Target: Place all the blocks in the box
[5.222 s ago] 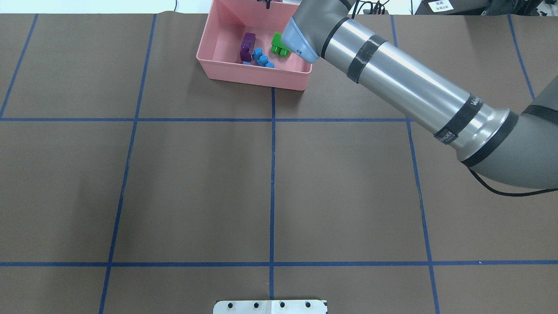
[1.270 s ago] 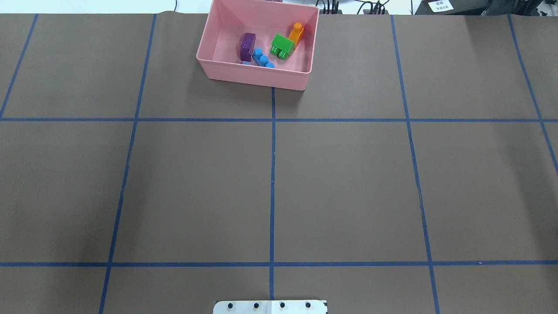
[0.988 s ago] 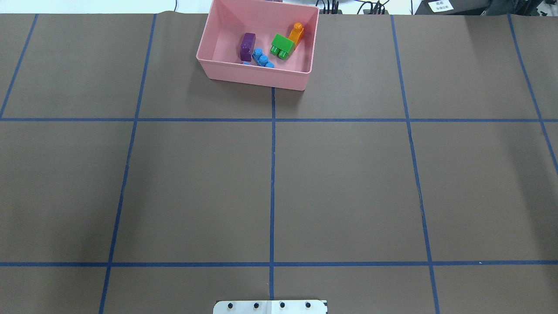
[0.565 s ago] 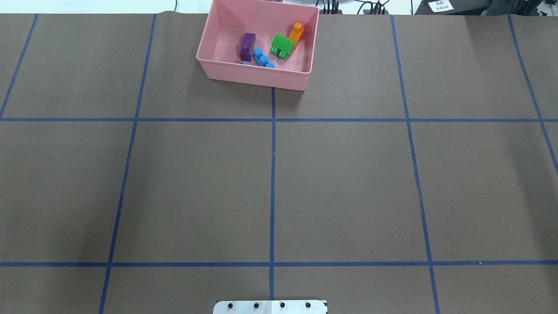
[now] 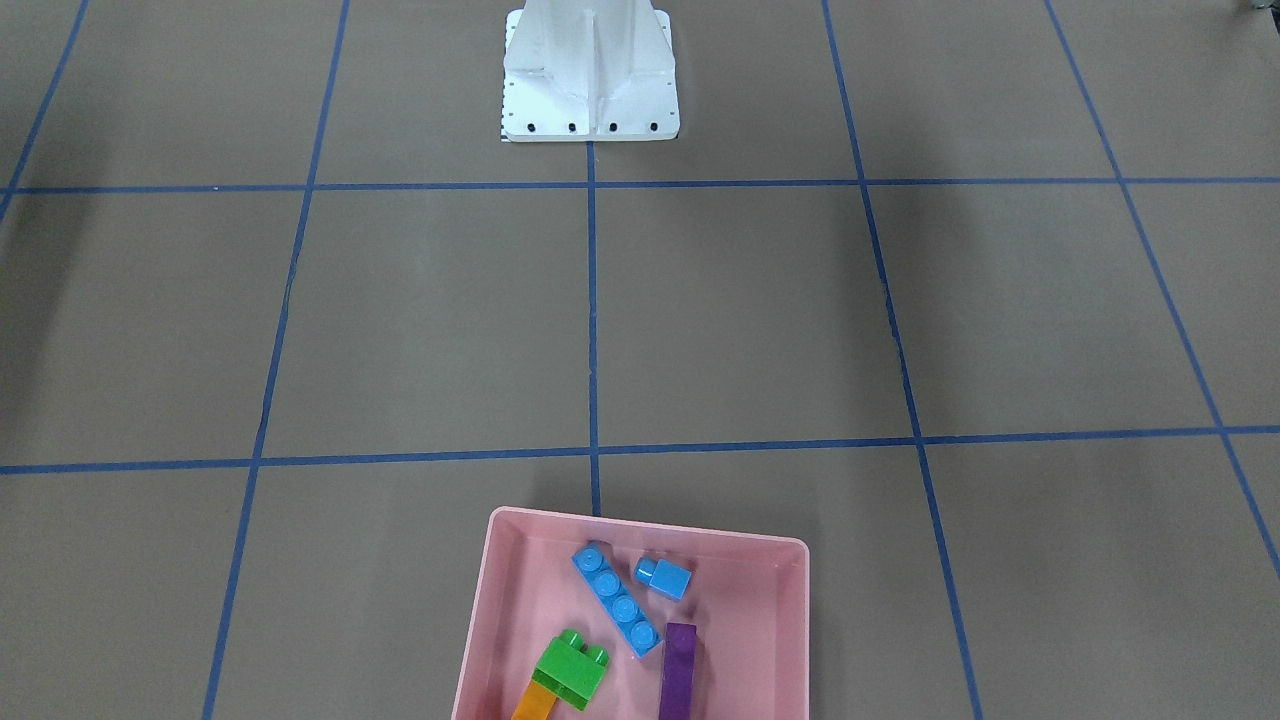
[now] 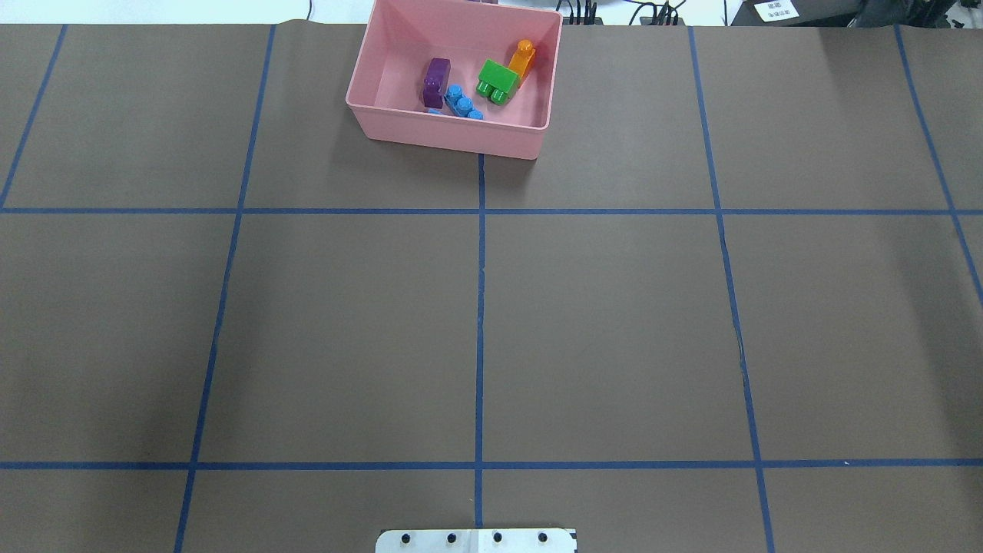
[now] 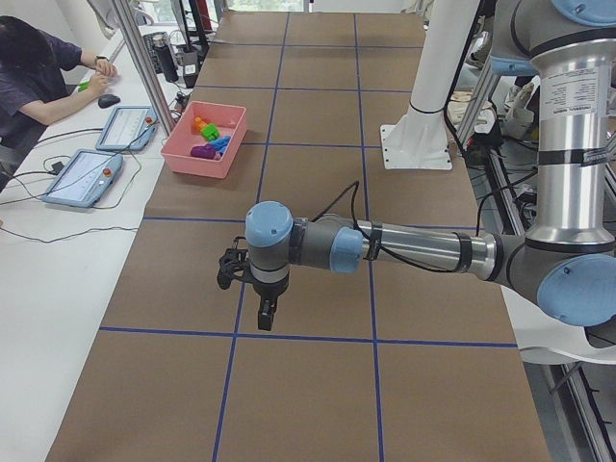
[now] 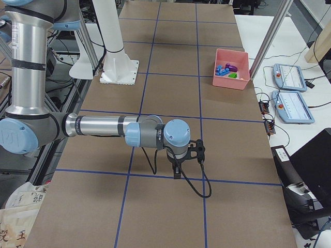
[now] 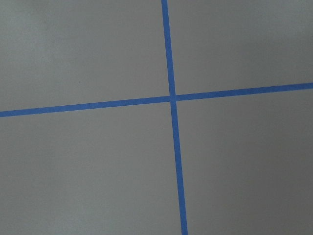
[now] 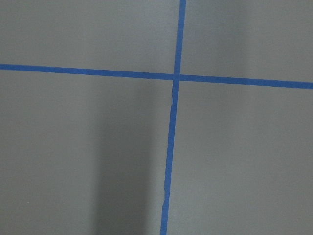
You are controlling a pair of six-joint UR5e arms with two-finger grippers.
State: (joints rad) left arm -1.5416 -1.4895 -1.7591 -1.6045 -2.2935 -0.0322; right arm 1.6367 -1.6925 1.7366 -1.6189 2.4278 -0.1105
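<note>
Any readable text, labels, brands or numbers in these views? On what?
No text can be quoted as readable.
white label beyond the table's far edge: printed lines, too small to read.
bag on the floor: dark characters, too blurred to read.

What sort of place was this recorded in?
Probably a robotics lab workcell: a table gridded with blue tape, a left arm and a right arm, and a person seated beside touchscreen pendants.
</note>
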